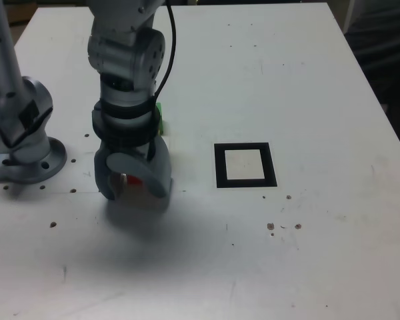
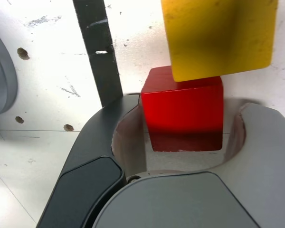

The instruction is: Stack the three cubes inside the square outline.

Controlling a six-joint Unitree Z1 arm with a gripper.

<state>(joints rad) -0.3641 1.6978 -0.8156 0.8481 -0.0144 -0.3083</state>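
White surface (image 1: pixel 307 80) carrying all items. Grey arm (image 1: pixel 123 60) reaches down at the exterior view's left; its fingers (image 2: pixel 109 123) stand apart around the red cube (image 2: pixel 183 114), which rests on the surface. Square outline (image 1: pixel 245 165) lies well apart toward the exterior view's right. Yellow cube (image 2: pixel 218 38) sits just beside the red one; green cube (image 1: pixel 159 117) peeks from behind the arm.

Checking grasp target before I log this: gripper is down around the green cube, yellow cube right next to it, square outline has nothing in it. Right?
Wrong on colour. In the wrist view the cube between the jaws of the gripper is the red cube, not green. The yellow cube does sit right next to it, and the exterior view shows the square outline with nothing in it.
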